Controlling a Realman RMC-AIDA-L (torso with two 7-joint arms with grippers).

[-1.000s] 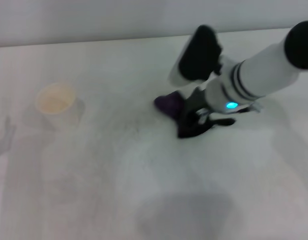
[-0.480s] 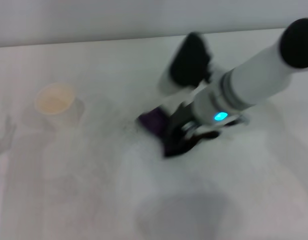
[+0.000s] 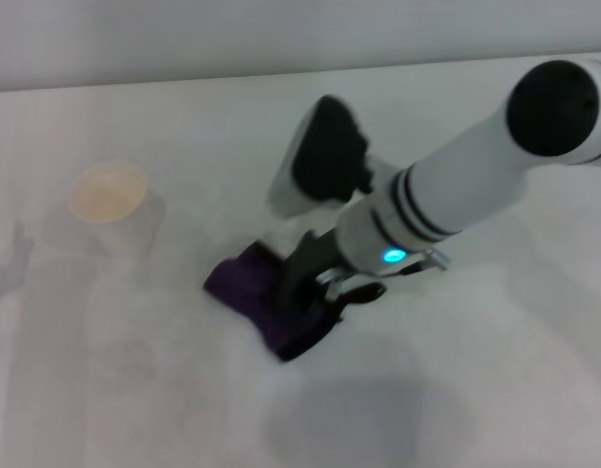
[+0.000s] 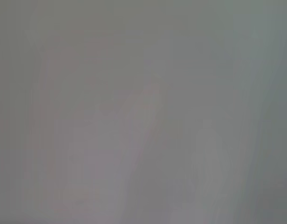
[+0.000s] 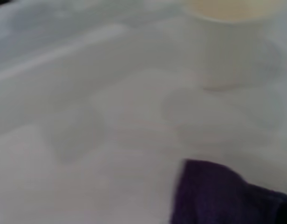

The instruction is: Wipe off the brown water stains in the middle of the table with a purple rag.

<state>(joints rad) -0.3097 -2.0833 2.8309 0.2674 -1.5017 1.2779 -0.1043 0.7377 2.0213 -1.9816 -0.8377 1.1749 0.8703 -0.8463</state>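
My right gripper (image 3: 302, 314) is shut on the purple rag (image 3: 242, 283) and presses it flat on the white table (image 3: 135, 380) near the middle. The rag spreads out to the left of the black fingers. The right wrist view shows a corner of the rag (image 5: 218, 198) on the tabletop. No brown water stain shows in any view; it may be hidden under the rag or the gripper. My left gripper is out of view, and the left wrist view shows only a plain pale surface.
A white paper cup (image 3: 107, 198) stands upright at the far left of the table; it also shows in the right wrist view (image 5: 232, 32). The table's far edge meets a pale wall. A grey shadow lies on the table near the front.
My right gripper has dragged the purple rag across the table to the left and toward the front. More of the rag now shows beside the fingers.
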